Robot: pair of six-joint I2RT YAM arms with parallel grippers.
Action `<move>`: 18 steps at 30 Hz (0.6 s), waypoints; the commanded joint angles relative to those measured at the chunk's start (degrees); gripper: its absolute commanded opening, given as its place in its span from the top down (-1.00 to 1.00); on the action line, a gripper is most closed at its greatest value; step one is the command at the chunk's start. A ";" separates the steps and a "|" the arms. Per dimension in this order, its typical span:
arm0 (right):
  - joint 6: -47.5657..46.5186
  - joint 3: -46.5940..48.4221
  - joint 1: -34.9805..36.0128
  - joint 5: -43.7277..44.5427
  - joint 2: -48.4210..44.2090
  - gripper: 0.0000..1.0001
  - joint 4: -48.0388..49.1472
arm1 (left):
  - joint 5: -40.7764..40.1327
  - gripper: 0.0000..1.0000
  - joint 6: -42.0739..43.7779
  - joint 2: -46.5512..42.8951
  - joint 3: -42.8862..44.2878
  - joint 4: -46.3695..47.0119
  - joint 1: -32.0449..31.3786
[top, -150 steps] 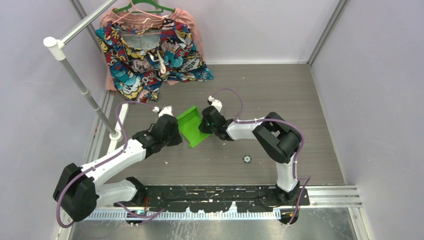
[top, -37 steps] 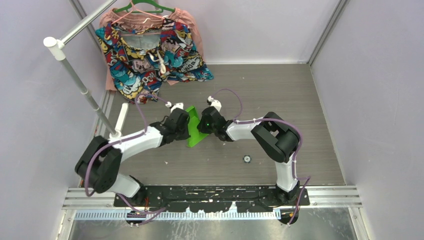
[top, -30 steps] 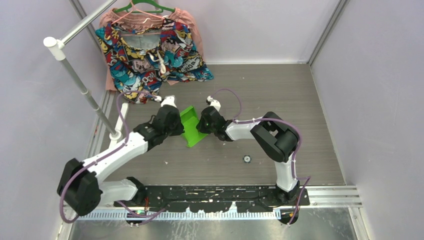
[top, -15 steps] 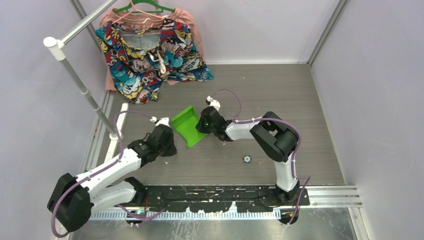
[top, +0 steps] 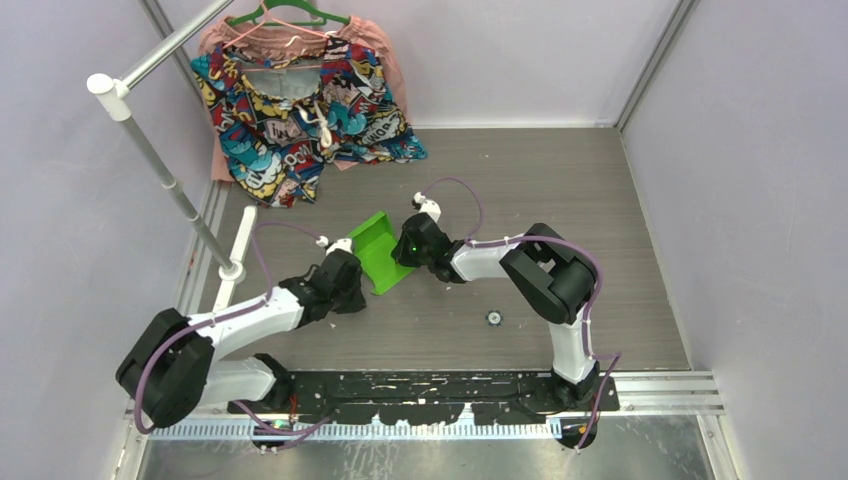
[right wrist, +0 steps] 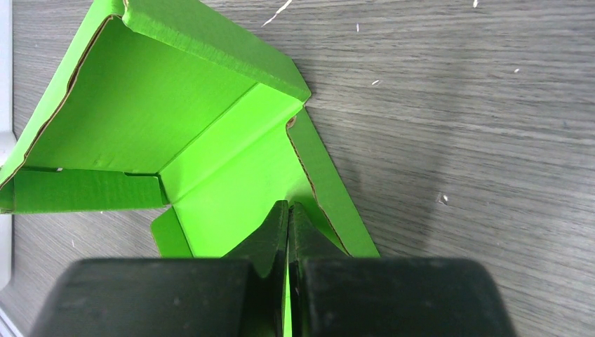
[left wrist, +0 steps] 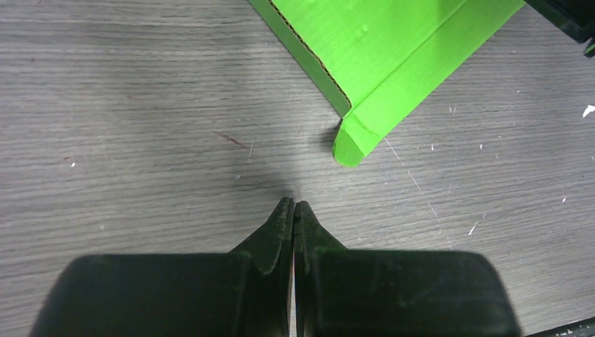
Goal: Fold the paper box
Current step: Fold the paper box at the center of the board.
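The paper box [top: 372,250] is bright lime-green card, partly folded, with its walls raised and its inside open. It lies on the grey table in the middle. In the right wrist view the box [right wrist: 175,119] fills the upper left. My right gripper [right wrist: 288,206] is shut on a panel at the box's right edge, with green card showing between the fingers; in the top view it [top: 400,254] sits at the box's right side. My left gripper [left wrist: 293,203] is shut and empty, just short of the box's near corner [left wrist: 351,144]; in the top view it [top: 356,288] is left of that corner.
A colourful patterned garment [top: 300,95] hangs on a hanger at the back left. A white rack pole [top: 165,170] slants down to a base at the left. A small round object [top: 493,318] lies on the table to the right front.
My left gripper has drawn back from the box's left side and now sits shut by its near corner. The box's left wall still stands up. The right gripper has kept its hold.
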 commanded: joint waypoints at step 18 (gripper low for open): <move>-2.06 -6.37 1.10 -0.74 7.41 0.98 -20.66 | -1.14 1.00 0.29 7.98 6.66 7.35 -0.36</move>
